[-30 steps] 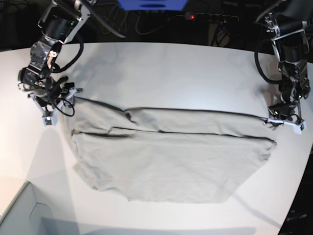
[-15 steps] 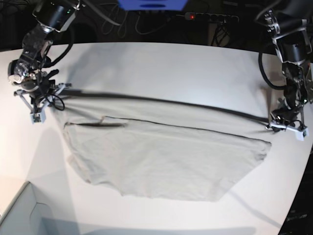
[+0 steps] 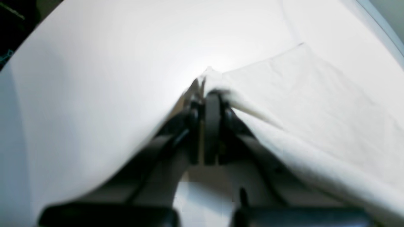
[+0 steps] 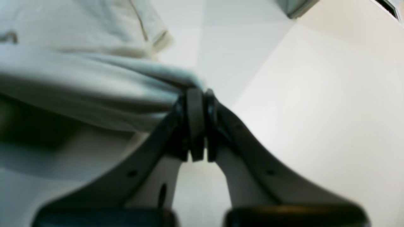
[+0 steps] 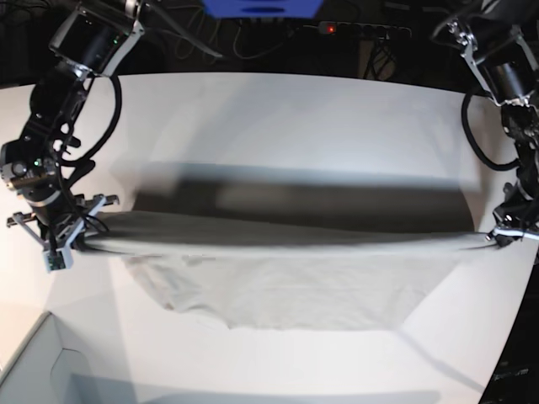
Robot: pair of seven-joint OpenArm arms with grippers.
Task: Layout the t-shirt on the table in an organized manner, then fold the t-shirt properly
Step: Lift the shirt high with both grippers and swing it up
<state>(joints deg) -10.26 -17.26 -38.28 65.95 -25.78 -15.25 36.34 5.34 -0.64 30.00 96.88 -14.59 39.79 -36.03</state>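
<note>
**Both tools pinch shirt edge, cloth stretched above tabletop**

The left tool is clamped on a corner of the t-shirt; in the left wrist view the jaws meet with a thin bit of cloth between them. The right tool is also closed on the shirt, with bunched fabric running out from the tips. In the base view the left tool sits at the picture's right and the right tool at its left, well apart, with one shirt edge pulled into a taut, nearly straight line between them.

That edge is lifted off the tabletop and casts a dark shadow band behind it. The rest of the shirt hangs down and trails on the tabletop toward the near side. A grey box corner shows at the bottom left, clear of the cloth.

Handling judgement: the shirt is light, soft and limp, with no stiffness, so it sags wherever unsupported. Thin cotton can slip from a small pinch, so corner or hem holds are best, where the fabric is doubled. Even tension from both sides should prevent wrinkles when laying it flat. Layout looks under way; folding is not yet done.
</note>
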